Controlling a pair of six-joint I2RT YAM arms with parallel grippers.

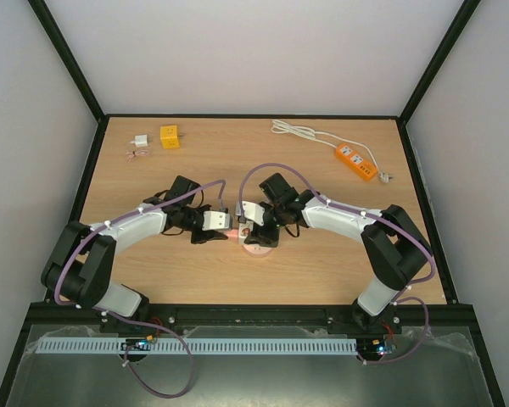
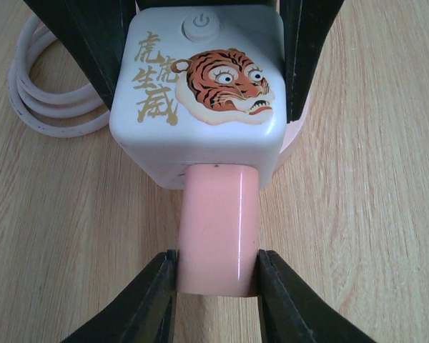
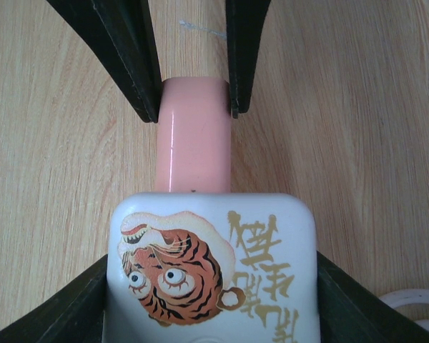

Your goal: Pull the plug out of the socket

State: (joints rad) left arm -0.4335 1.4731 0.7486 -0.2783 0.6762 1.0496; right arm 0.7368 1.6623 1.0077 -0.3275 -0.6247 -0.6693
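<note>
Wooden table [image 1: 322, 254] inside a white-walled booth w/ black frame bars, seen from above. Two black-and-white robot arms reach in from the near edge and meet at the centre of the table.

Between them sits the socket [image 2: 196, 93]: a white cube w/ rounded corners. Its top has a cartoon tiger face, gold Chinese characters and a round power button. It rests on a pink round base [image 1: 260, 246]. A pink plug [image 2: 218, 229], long w/ rounded edges, sticks out sideways from one face of the socket toward the L arm. Its inner end sits flush against the cube, so it is not pulled out yet.

L claw [image 2: 218, 275] is closed on the free end of the plug, both black fingers pressed against its sides. R claw [image 3: 211, 300] is spread wide enough to span the cube and clamps the socket, one finger on each opposite side.

A coil of white cable [image 2: 50, 100] lies on the table just beside the socket. Far back on the R is an orange power strip [image 1: 356, 161] w/ a white cord. Far back on the L are a small yellow block [image 1: 169, 136] and, near it, a small white item [image 1: 140, 142], too small to identify.
</note>
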